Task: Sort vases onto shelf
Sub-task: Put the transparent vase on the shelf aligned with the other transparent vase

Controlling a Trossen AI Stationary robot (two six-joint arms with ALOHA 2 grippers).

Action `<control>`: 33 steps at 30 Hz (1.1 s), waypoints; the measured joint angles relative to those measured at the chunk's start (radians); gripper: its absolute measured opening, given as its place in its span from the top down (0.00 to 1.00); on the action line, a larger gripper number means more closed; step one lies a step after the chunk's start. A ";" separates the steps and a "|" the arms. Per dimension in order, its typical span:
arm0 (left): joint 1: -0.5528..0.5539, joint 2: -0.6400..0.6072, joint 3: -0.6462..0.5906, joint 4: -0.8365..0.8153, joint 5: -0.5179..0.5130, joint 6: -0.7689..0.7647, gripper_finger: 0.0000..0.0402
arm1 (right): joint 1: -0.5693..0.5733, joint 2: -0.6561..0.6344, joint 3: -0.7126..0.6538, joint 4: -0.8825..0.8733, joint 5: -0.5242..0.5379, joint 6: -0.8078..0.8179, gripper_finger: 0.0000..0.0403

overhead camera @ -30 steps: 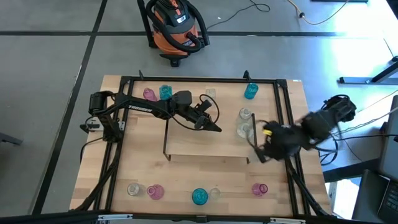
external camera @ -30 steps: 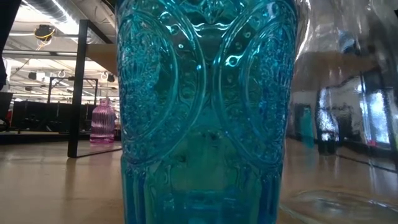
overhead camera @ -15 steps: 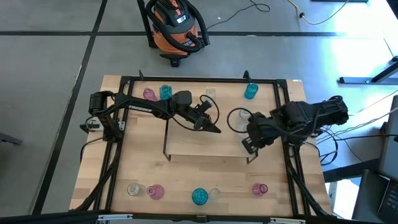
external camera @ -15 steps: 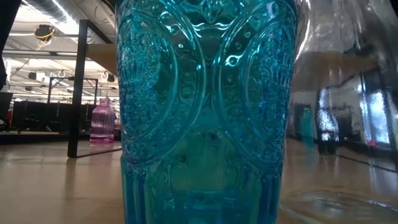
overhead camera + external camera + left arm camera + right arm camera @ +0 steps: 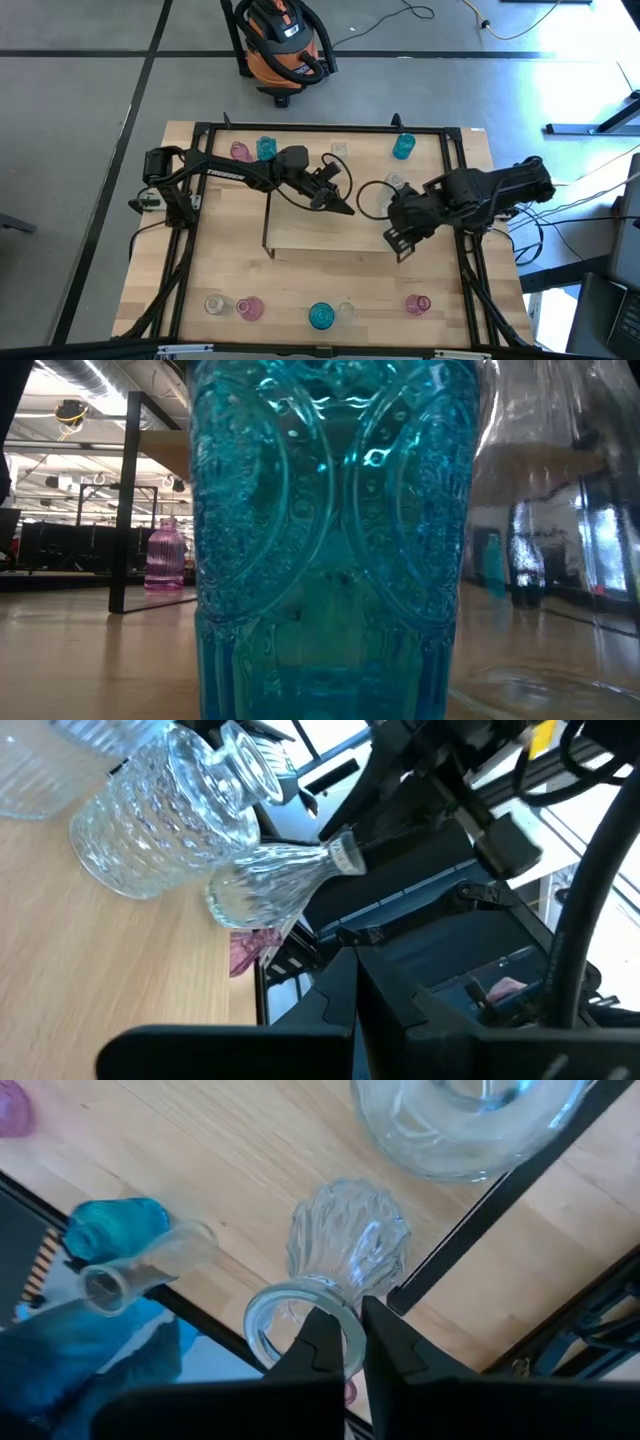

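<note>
Glass vases stand scattered on the counter; shelf has clear ones at its right end. Right hand grips a clear vase by its rim; left hand pinched shut, empty.

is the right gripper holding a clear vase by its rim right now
Yes, in the right wrist view the right gripper has its fingers pinched shut on the rim of a clear vase.

The shelf sits mid-table; the left gripper hangs over its far edge, the right gripper at its right end. Vases line the near edge — others stand along the far side.
</note>
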 joint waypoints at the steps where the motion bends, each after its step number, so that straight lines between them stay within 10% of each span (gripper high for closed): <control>1: 0.001 0.000 0.000 0.000 0.006 0.000 1.00 | 0.000 0.007 0.000 0.000 -0.001 -0.003 1.00; 33: 0.001 0.000 0.000 0.000 0.055 0.001 1.00 | 0.001 0.019 0.000 -0.002 0.056 0.053 0.85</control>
